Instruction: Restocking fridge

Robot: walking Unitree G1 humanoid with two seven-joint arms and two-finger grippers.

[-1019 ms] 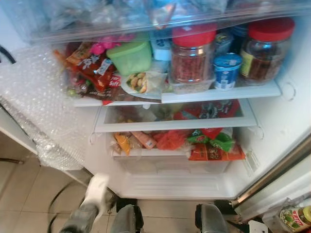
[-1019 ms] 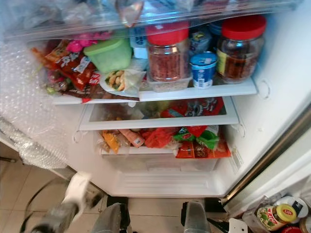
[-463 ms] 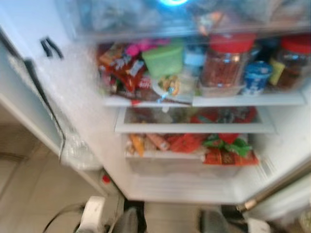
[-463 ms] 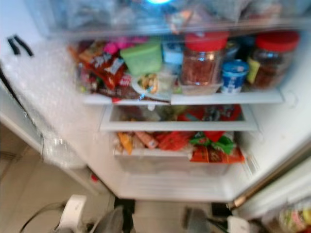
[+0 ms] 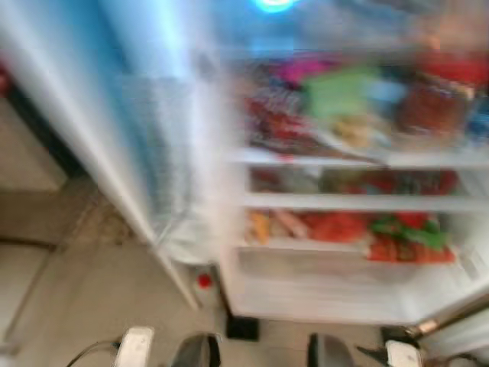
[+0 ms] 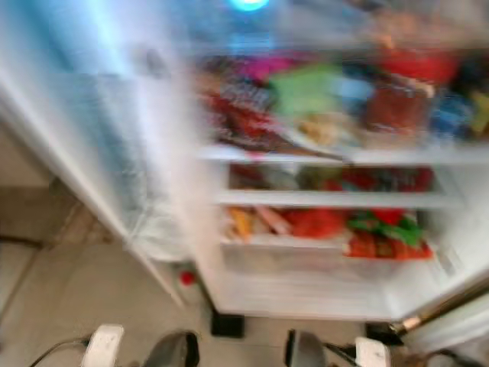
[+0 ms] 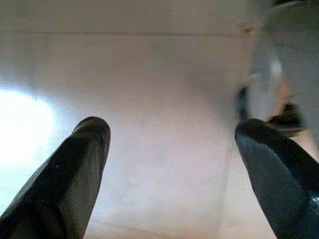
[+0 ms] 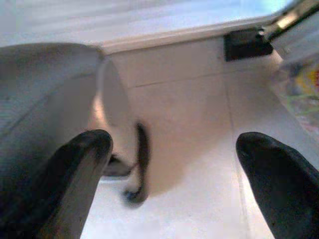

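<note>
Left gripper [image 7: 172,149] hanging spread wide over floor tiles [image 7: 164,74], holding nothing; right gripper [image 8: 174,149] likewise wide, empty, pointing at tiles near fridge base. Fridge [image 5: 344,298] standing open ahead, shelves crammed: red-lidded jar [image 5: 432,95], green tub [image 5: 336,90], packets in drawer [image 5: 344,229]. Jar likely heavy, slippery, breakable (grip around body below lid); packets soft, light. Blur making labels unreadable.

The head camera swings toward the robot's left and everything smears: the open fridge [image 5: 359,298] and its stocked shelves [image 5: 359,159] now sit toward the right of the picture, while the bubble-wrapped door [image 5: 160,153] and more tiled floor [image 5: 84,290] come into the middle and left.
</note>
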